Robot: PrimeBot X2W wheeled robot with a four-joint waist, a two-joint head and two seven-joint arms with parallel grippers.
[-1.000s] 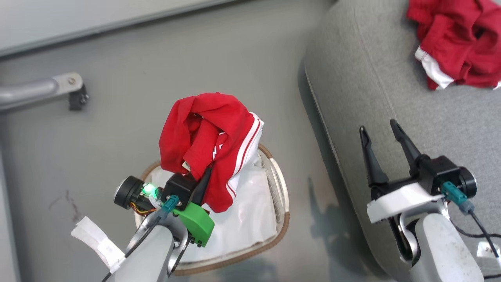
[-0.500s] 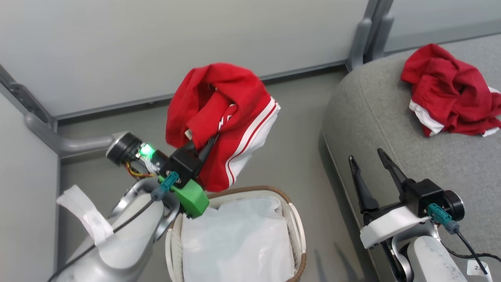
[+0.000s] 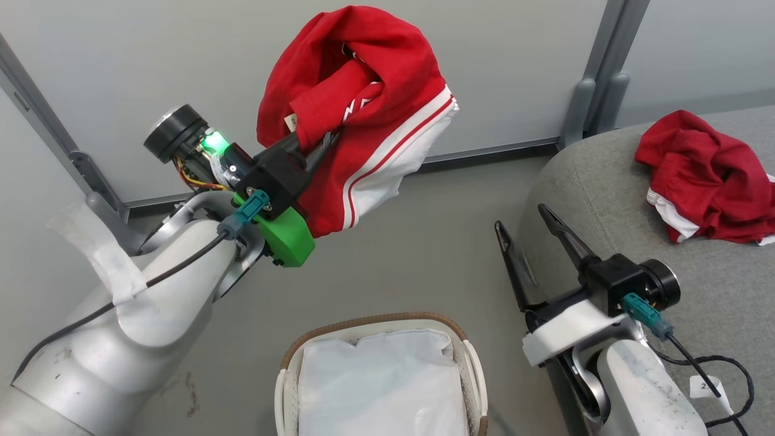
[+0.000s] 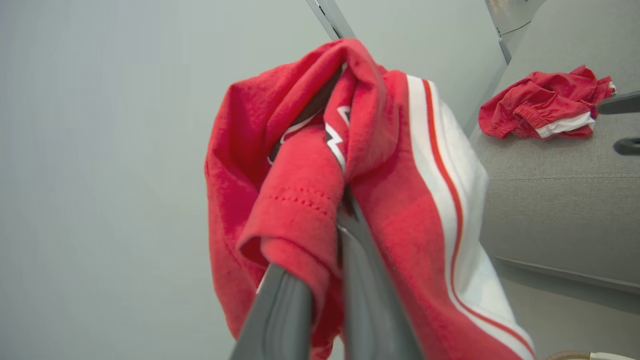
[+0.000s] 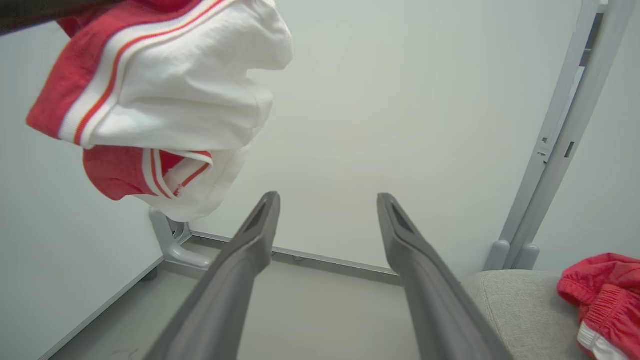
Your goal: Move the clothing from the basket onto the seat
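My left gripper (image 3: 324, 136) is shut on a red garment with white stripes (image 3: 363, 109), held high in the air above and behind the basket (image 3: 375, 321). In the left wrist view the red garment (image 4: 345, 200) drapes over both fingers (image 4: 370, 310). A second red garment (image 3: 705, 175) lies crumpled on the grey seat (image 3: 605, 200) at the right. My right gripper (image 3: 524, 218) stands open and empty over the seat's left edge. The basket holds a plain white sheet (image 3: 381, 387).
Pale wall panels with grey metal posts (image 3: 596, 79) stand behind. Bare grey floor (image 3: 418, 254) lies between basket and seat. A black cable (image 3: 720, 375) trails by my right arm.
The head camera has tilted up, so the whole picture shifted. My left gripper has lifted the red garment up out of the basket and well above it.
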